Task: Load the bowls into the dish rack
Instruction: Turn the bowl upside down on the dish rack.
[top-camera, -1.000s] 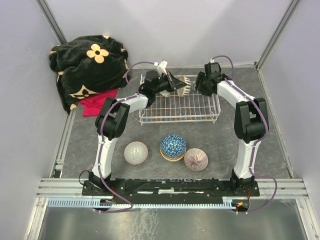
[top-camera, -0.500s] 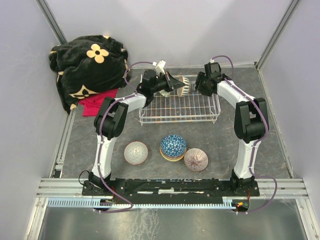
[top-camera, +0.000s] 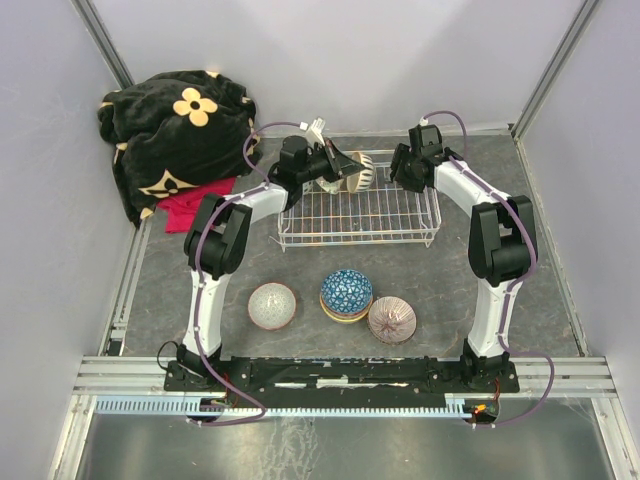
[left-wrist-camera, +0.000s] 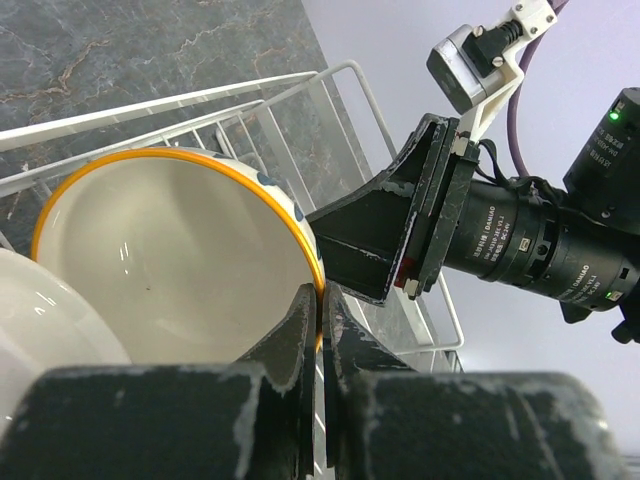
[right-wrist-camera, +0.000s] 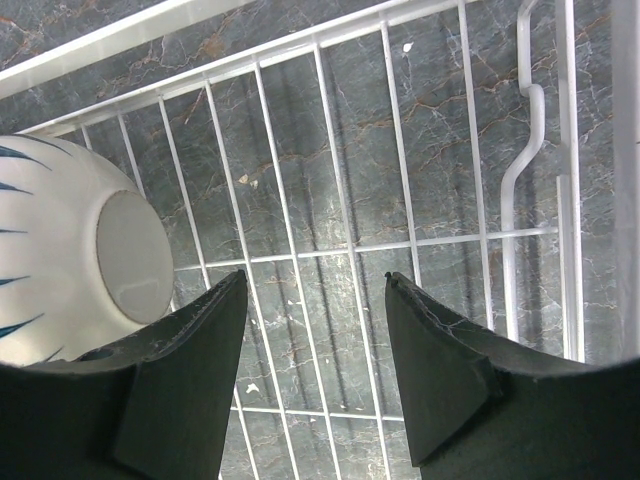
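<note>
The left tool is pinched shut on the rim of a bowl at the far side of the rack, about midway along it. The bowl sits just right of that tool's tips, between the two tools. The right tool hangs near it on the right, apart from it, jaws wide with only rack wire between them.

The bowl stands on edge, mouth to the left and foot to the right.

From above, its striped outside and part of the plain inside show. The left wrist view looks into the plain cream inside with an orange rim, the fingers clamped on the near-right part of that rim. It also shows the edge of a second white bowl at lower left. The right wrist view shows the other face, a round unglazed foot and blue streaks, left of its open tool, with the rack grid and grey desk beneath.

Three more bowls lie on the desk near the rack: pink, blue and purple.
</note>
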